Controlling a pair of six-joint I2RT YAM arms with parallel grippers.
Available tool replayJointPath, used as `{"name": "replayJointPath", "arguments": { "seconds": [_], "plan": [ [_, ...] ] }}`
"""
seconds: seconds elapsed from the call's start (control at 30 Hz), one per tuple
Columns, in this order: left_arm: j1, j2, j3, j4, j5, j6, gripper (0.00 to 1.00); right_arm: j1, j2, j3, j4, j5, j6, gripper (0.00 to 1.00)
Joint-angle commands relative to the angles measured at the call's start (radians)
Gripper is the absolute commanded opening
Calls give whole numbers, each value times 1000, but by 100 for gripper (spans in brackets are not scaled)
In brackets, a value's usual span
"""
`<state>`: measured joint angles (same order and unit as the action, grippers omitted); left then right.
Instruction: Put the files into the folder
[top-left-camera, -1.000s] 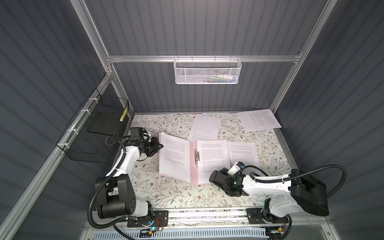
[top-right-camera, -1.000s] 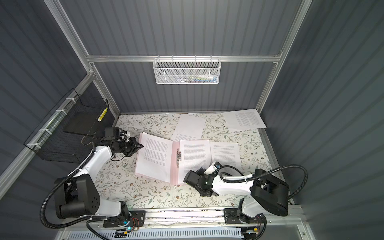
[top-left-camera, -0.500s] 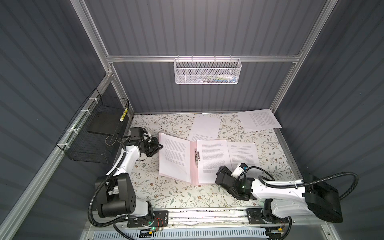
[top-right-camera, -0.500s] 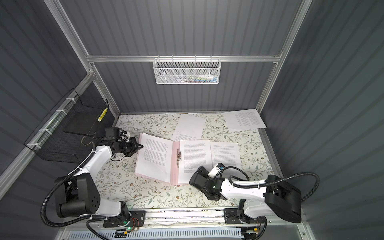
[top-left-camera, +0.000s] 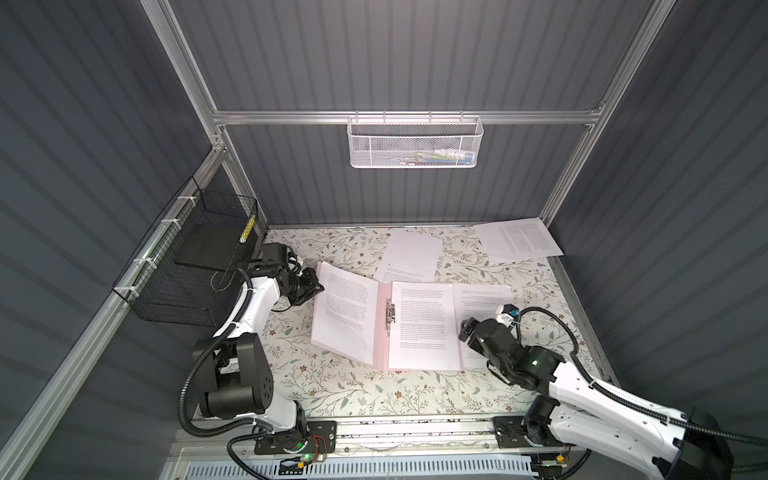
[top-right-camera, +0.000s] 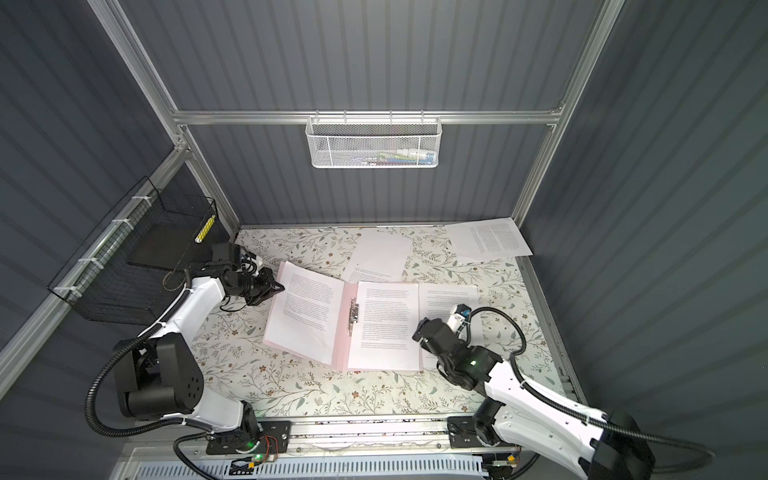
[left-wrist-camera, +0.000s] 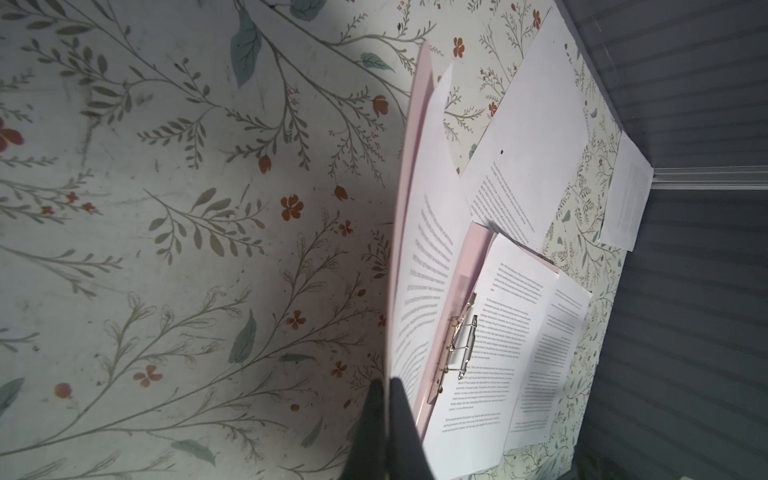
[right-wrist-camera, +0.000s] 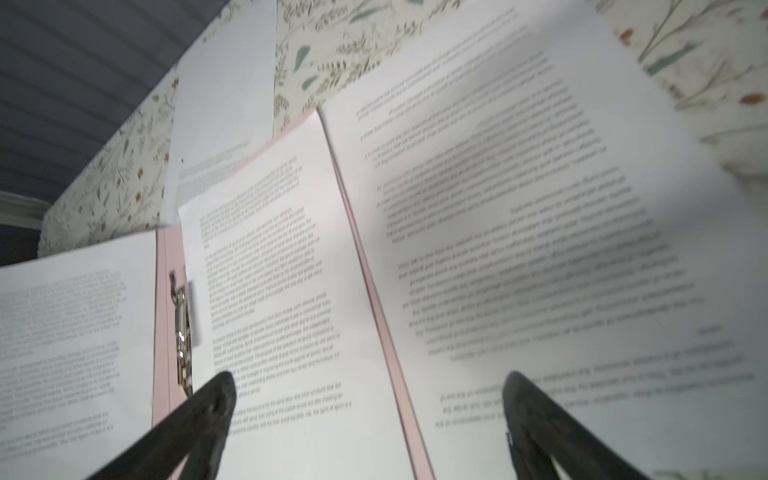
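Note:
The pale pink folder (top-left-camera: 382, 332) (top-right-camera: 341, 332) lies open mid-table, its metal clip (top-left-camera: 390, 316) (left-wrist-camera: 461, 345) (right-wrist-camera: 181, 328) along the spine. Its left cover is tilted up, and my left gripper (top-left-camera: 318, 286) (top-right-camera: 279, 286) (left-wrist-camera: 386, 386) is shut on that cover's outer left edge. One printed file (top-left-camera: 345, 311) rests on the raised cover and another (top-left-camera: 422, 324) on the flat right half. A third file (top-left-camera: 482, 299) (right-wrist-camera: 540, 208) lies on the table against the folder's right edge. My right gripper (top-left-camera: 464, 332) (top-right-camera: 417, 334) (right-wrist-camera: 368, 386) hovers open over that edge, holding nothing.
Two more sheets lie at the back: one (top-left-camera: 409, 253) behind the folder, one (top-left-camera: 519, 241) in the back right corner. A black wire basket (top-left-camera: 187, 282) with a black slab (top-left-camera: 208, 245) hangs on the left wall. A white mesh basket (top-left-camera: 415, 143) hangs on the back wall.
My right gripper has opened wide and moved right and slightly back, from the folder's front right part to its right edge. The left gripper has kept its hold and place.

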<state>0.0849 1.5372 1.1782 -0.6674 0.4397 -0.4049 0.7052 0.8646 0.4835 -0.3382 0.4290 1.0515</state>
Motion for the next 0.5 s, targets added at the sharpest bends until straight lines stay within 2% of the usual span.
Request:
{"name": "replayJointPath", "arguments": {
  "seconds": [0.0, 0.17, 0.3, 0.33, 0.47],
  "plan": [
    [3, 18, 51, -112, -74, 46, 0, -123, 28, 26, 55, -146, -272, 99],
    [3, 11, 104, -164, -192, 68, 0, -377, 150, 88, 84, -380, -397, 99],
    [3, 27, 141, -193, -268, 82, 0, -503, 284, 178, 36, -412, -488, 99],
    [3, 38, 153, -206, -286, 85, 3, -539, 323, 199, 33, -430, -499, 99],
    [3, 58, 194, -215, -260, 76, 46, -636, 421, 255, 60, -547, -508, 99]
  ]
}}
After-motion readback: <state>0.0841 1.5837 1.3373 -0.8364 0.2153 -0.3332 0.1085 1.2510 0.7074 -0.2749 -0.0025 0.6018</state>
